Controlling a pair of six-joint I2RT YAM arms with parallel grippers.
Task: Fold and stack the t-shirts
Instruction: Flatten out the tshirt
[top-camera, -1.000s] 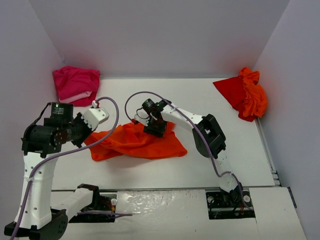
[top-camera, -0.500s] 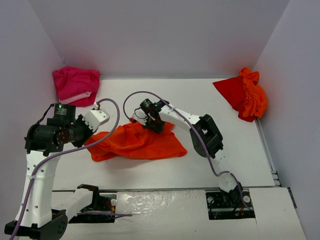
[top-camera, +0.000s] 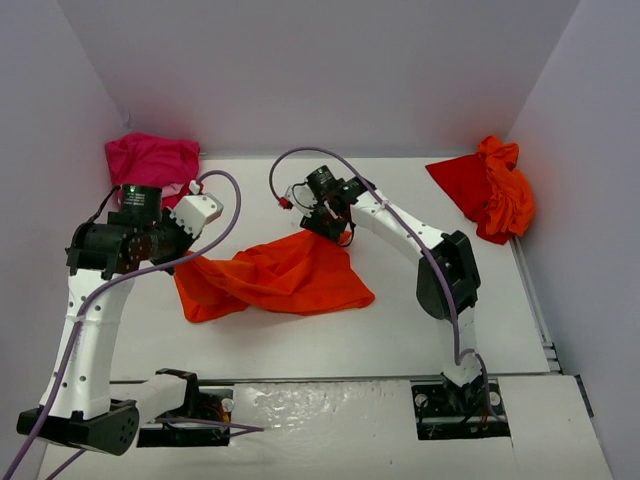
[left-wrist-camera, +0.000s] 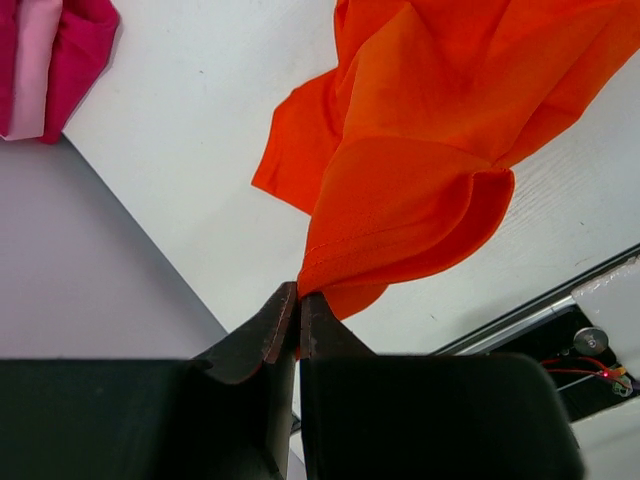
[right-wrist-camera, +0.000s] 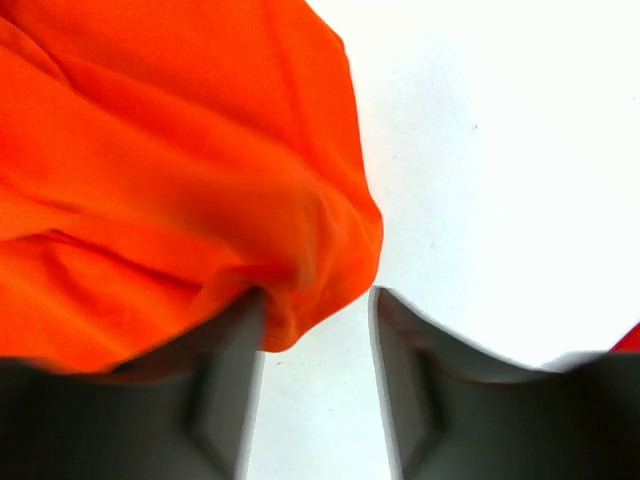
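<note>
While the orange t-shirt (top-camera: 290, 275) lies bunched across the middle of the tabletop (top-camera: 500, 300), its left edge and its far right corner are both raised off the surface, one toward each arm. The cloth between them sags in loose folds, and nothing about it looks flat or squared yet.

At the left edge, the left fingers (left-wrist-camera: 298, 305) are pressed together on a thin strip of hem, and the shirt (left-wrist-camera: 420, 150) hangs away from them in a curled flap. At the far corner, the right fingers (top-camera: 327, 228) stand apart. In the right wrist view the fabric (right-wrist-camera: 150, 150) bulges against one finger only, with bare tabletop showing in the gap, so that corner looks propped rather than clamped.

That is the weak point. If the right arm lifts or pulls before the fingers close, I expect the corner to slide off and the shirt to collapse into a heap. Closing now might catch only a small pinch of the bulge. On the left, the hold is on very little cloth, so a sharp tug could pull the hem free.

A pink t-shirt (top-camera: 150, 165) lies in the far left corner, just behind the left arm. A red and orange heap (top-camera: 490, 190) sits at the far right, well apart.
</note>
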